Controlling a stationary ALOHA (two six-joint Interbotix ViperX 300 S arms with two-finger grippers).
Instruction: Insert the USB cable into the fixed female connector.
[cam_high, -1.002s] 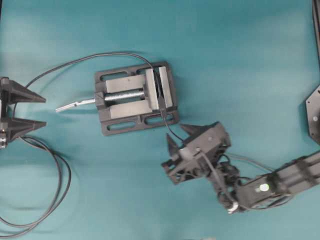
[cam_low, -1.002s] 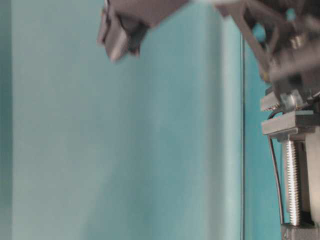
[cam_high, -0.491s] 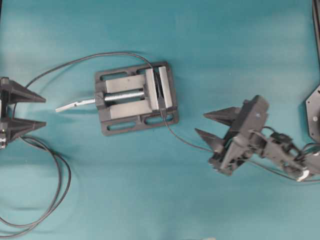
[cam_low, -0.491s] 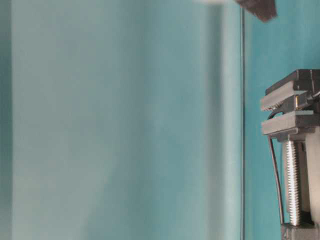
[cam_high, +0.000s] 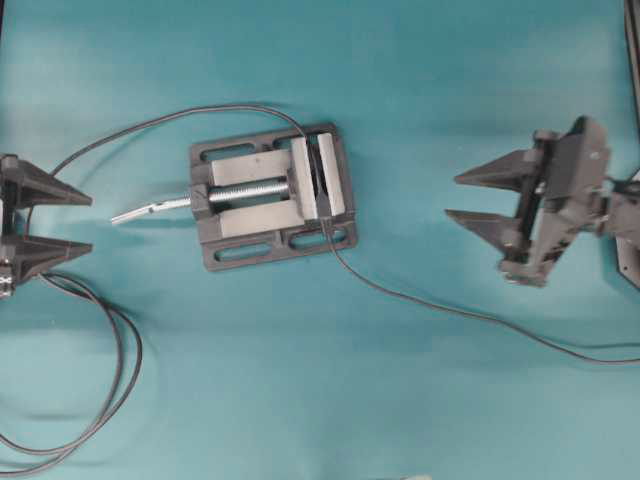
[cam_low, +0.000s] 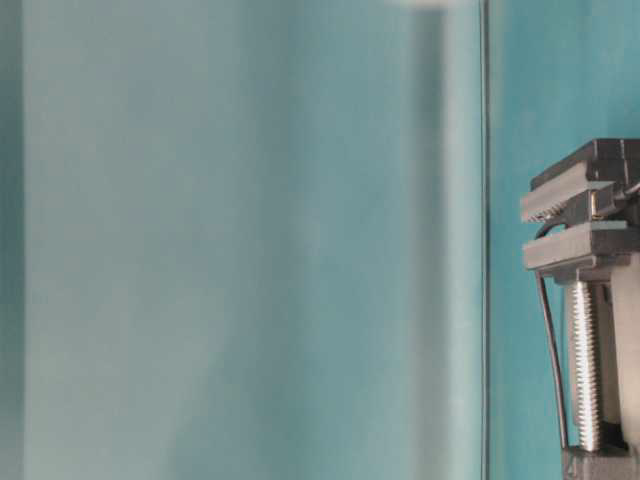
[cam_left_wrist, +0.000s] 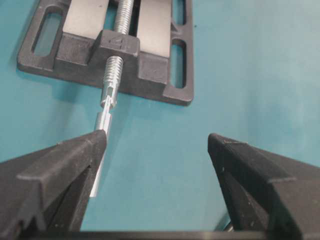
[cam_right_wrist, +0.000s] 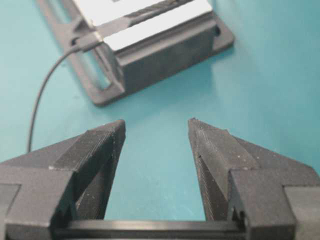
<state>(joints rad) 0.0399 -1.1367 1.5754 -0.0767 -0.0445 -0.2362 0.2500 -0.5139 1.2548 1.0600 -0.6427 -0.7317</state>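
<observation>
Two tools are mine, and both gape wide and hold nothing. My left tool (cam_high: 62, 222) waits at the left edge. My right tool (cam_high: 470, 198) hangs far right of the vise (cam_high: 270, 195). The vise pinches the connector (cam_right_wrist: 87, 41) so it cannot slide. The cable (cam_high: 450, 310) runs from there off to the right, plugged in, I think. My right wrist view and the table-level view show that joint up close.

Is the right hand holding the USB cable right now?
No. The right hand is open and empty, apart from the USB cable lying on the table.
</observation>
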